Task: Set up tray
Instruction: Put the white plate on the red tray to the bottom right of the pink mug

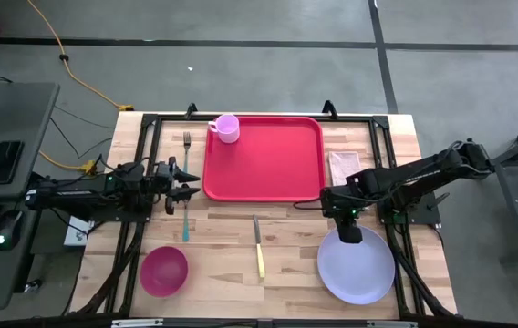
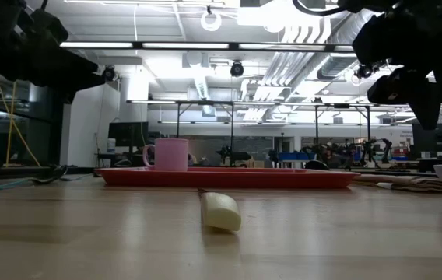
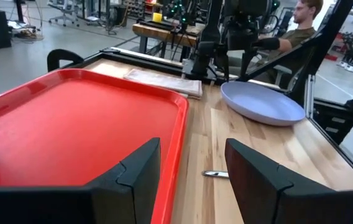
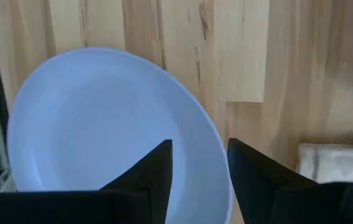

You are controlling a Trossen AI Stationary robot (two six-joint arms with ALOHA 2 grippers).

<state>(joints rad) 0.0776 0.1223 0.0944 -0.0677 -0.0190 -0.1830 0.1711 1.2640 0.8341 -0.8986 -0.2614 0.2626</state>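
Over the far rim of the lavender plate (image 1: 357, 266), at the table's right front — there hangs the right gripper (image 1: 350, 230), fingers (image 4: 148, 171) parted with a gap between them, closed on nothing, the plate's rim lying just under them in the right wrist view. Away to the left and toward the table's back edge from that gripper lies the tray (image 1: 264, 159), long axis running left to right across the table, near right corner close to the gripper's wrist. Nearer the tray's left short edge sits the left gripper (image 1: 184, 182), just beside the rim, fingers (image 3: 136, 174) spread and empty, pointing along the tray's length. Judged from this: plate next onto the tray, a job for the right arm, the nearer one, with a short carry up and left over the low rim.

On the tray's far left corner stands a pink cup (image 1: 227, 128); the rest of the red surface bare. Between tray and plate, just right of the tray, lies a folded napkin (image 1: 344, 167) — close to the carry path, though flat. Elsewhere on the wood: a fork (image 1: 186, 142) left of the tray, a knife (image 1: 258, 246) with a yellow handle in front of it, a magenta bowl (image 1: 164, 271) at the left front. Well clear of the path, all three.
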